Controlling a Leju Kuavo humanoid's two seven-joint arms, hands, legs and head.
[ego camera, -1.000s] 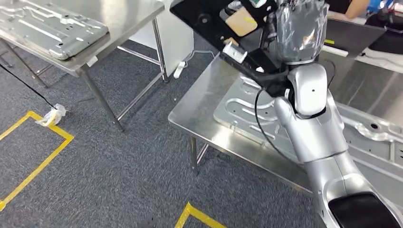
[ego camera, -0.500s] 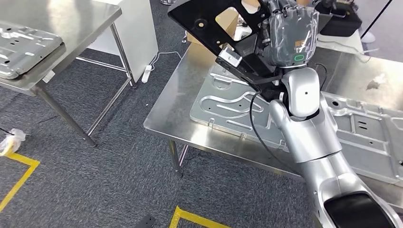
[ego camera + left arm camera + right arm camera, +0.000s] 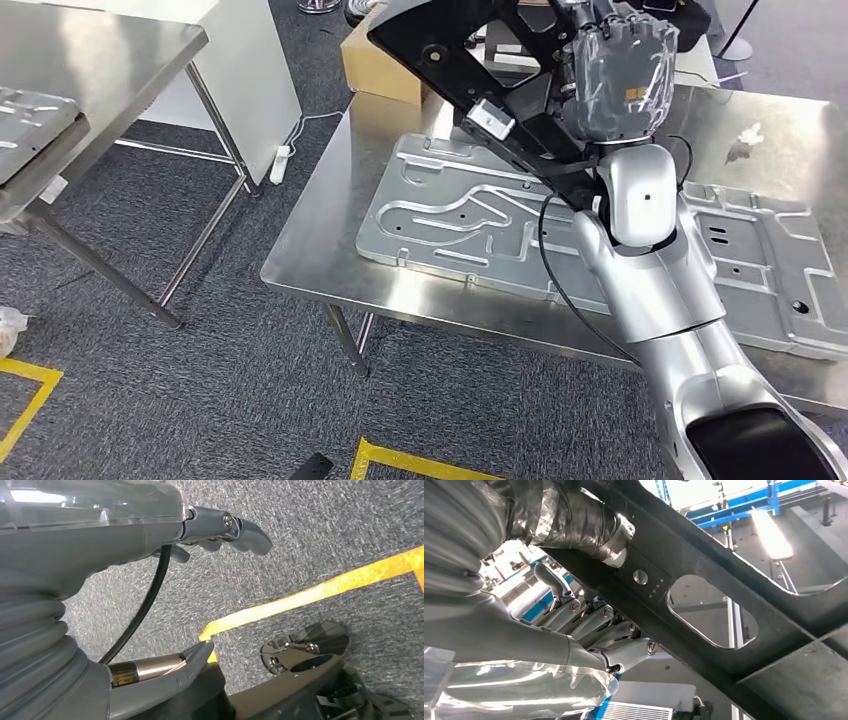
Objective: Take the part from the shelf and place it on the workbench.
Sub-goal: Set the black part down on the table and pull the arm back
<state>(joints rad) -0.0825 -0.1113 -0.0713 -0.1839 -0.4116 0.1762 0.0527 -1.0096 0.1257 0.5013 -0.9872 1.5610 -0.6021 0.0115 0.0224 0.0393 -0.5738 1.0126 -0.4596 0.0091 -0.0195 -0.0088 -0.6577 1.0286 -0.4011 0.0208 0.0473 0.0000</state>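
My right hand grips the black part (plastic-wrapped fingers clamped), raised at 12 o'clock over the workbench. Left hand: fingers loose, holding nothing.

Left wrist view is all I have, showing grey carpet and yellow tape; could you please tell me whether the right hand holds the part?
Observer: Yes. The right hand grips the flat black part with cut-out openings and holds it tilted.
Operator: Thank you. What lies beneath it?
Observer: A stainless steel workbench carrying a pressed silver metal panel.
Operator: How is the grip?
Observer: In the right wrist view, the fingers curl against one face of the part's bar.
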